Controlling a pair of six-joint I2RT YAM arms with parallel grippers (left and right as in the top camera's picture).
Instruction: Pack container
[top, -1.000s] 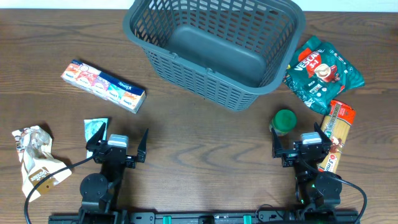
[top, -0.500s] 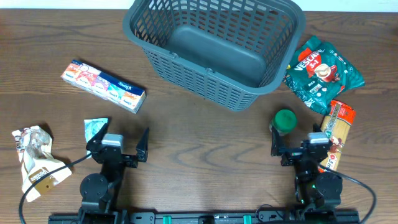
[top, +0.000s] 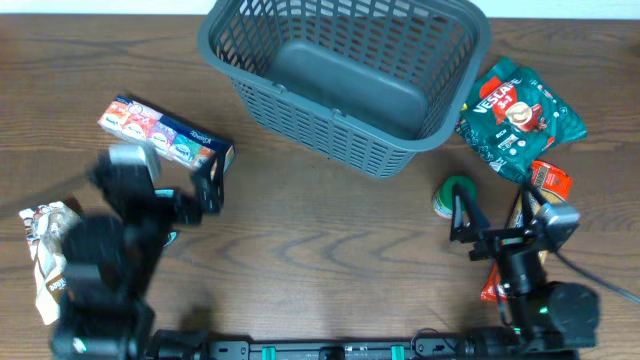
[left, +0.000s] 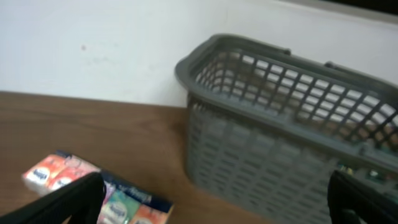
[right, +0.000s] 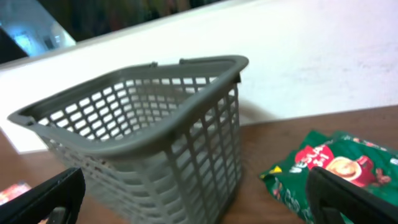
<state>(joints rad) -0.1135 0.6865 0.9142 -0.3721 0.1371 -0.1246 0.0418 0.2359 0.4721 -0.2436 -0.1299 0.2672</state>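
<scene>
At far centre, grey container (top: 340, 135)

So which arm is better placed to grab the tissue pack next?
Left. The left gripper, open, hangs high above the table, short of the tissue pack, which shows in its wrist view; the right gripper is far off by the green-lidded jar.

Brown wooden table (top: 300, 240) against a white wall (left: 93, 43).

Lab-style robot bench: wood-grain table (top: 300, 235), bare white wall (left: 93, 43), tissue pack (top: 152, 126), green snack bag (top: 520, 118).
</scene>
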